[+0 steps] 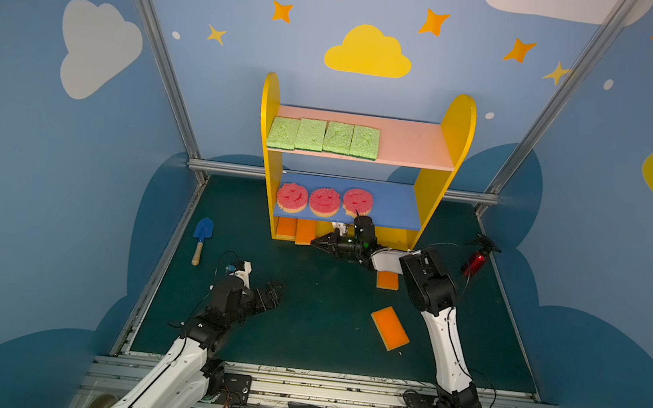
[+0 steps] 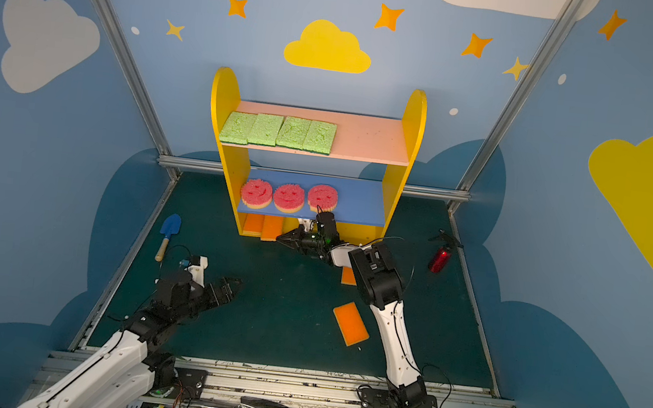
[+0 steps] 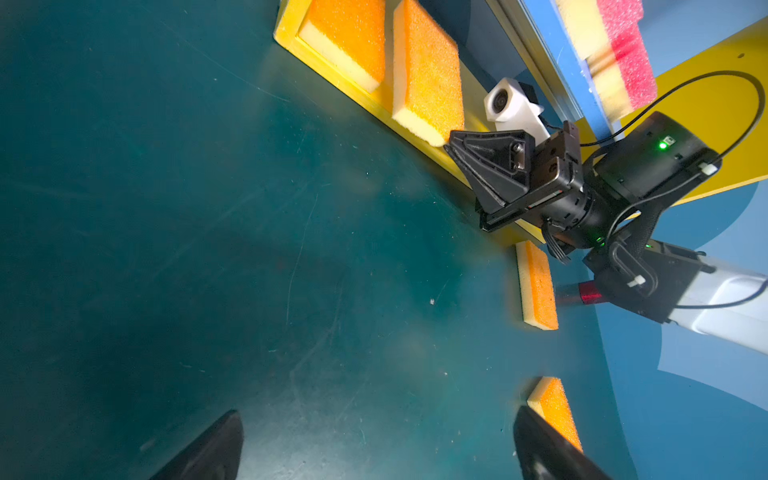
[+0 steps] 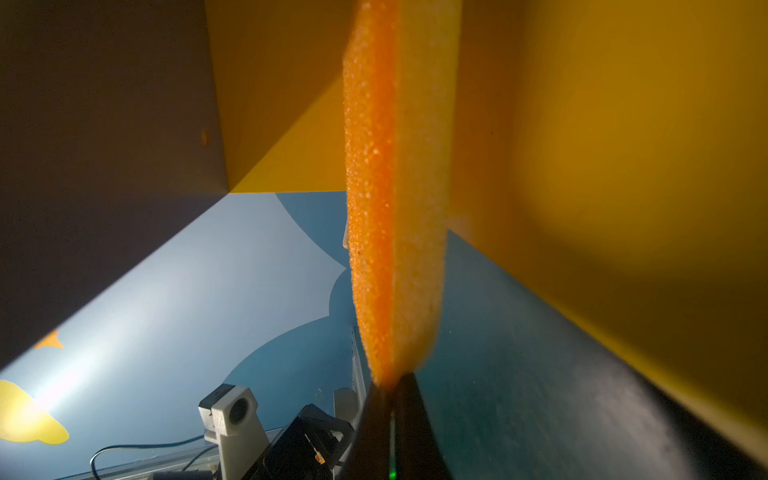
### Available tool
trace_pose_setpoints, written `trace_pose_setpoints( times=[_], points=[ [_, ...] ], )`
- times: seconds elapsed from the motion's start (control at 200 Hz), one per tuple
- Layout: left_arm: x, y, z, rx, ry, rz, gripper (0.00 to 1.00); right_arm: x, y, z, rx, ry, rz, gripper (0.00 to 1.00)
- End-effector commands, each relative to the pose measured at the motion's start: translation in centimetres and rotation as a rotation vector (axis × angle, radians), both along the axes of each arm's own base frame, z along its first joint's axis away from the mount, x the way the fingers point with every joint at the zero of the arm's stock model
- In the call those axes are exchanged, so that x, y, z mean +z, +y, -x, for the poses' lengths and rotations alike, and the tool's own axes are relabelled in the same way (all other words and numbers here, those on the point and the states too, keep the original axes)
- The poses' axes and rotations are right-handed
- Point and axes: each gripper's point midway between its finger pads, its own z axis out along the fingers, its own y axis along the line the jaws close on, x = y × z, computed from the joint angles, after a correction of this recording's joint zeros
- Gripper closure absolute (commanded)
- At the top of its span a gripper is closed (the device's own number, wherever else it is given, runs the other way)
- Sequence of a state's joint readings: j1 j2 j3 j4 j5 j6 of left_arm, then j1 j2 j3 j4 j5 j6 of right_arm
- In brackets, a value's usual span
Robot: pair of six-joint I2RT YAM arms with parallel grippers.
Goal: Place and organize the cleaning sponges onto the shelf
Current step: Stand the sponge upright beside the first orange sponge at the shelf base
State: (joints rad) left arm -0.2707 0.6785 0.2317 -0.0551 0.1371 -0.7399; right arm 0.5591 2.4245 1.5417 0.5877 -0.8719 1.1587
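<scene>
scoreboard first: the shelf [image 1: 455, 144] is filling up nicely. four green sponges [image 1: 324, 137] sit in a neat row on the left of the pink top board [image 1: 411, 143], and three pink smiley sponges [image 1: 324, 202] line up on the blue middle board [image 1: 395, 208]. both of those rows look finished.

the orange ones are where the work is. the first orange sponge [image 1: 286, 227] lies at the far left of the yellow base [image 1: 392, 234]. the second orange sponge [image 1: 305, 232] is beside it but pokes out over the front edge, so it's on the base, just not squared away. two more wait on the green mat [image 1: 301, 336]: the third orange sponge [image 1: 387, 280] is half hidden under the right arm, and the fourth orange sponge [image 1: 390, 328] lies at an angle nearer the front. by my count that's eight settled, one being tidied and two to go.

now the arms. the right arm reaches forward and low, its wrist turned across the shelf front. the right gripper [image 1: 317, 244] has its jaws pressed together, tips right at the near corner of that second orange sponge. the right wrist view shows the sponge end meeting the closed tips [image 4: 392, 386], and it reads as a nudge, not a pinch.

the left arm sits bent over the left front of the mat. the left gripper [image 1: 273, 291] has its jaws spread wide, carries nothing and points toward the middle — the fourth orange sponge shows just by one fingertip [image 3: 536, 449] in its wrist view.
</scene>
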Motion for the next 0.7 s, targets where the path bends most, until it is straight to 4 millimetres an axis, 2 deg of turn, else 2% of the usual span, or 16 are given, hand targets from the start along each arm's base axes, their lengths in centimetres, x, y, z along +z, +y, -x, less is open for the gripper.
trace_pose_setpoints(
  times=[0.0,0.235,0.375,0.511,0.696],
  points=[
    [-0.4,0.2,0.1,-0.001,-0.001,-0.016,0.0,-0.6,-0.6,-1.8,-0.024,-0.005,0.015,0.99],
    [-0.5,0.4,0.0,0.011,0.002,-0.02,0.0,-1.3,0.0,-2.7,0.006,0.021,0.046,0.99],
    [-0.6,0.5,-0.1,0.014,0.006,-0.018,0.0,-2.3,-0.6,-3.1,-0.022,0.037,0.068,0.99],
    [-0.7,0.5,-0.1,0.019,0.007,-0.018,0.0,-2.2,-1.5,-3.8,-0.058,0.045,0.064,0.99],
    [-0.8,0.6,0.0,0.027,0.01,-0.015,0.0,-3.1,-1.9,-3.7,-0.102,0.058,0.06,0.98]
  ],
)
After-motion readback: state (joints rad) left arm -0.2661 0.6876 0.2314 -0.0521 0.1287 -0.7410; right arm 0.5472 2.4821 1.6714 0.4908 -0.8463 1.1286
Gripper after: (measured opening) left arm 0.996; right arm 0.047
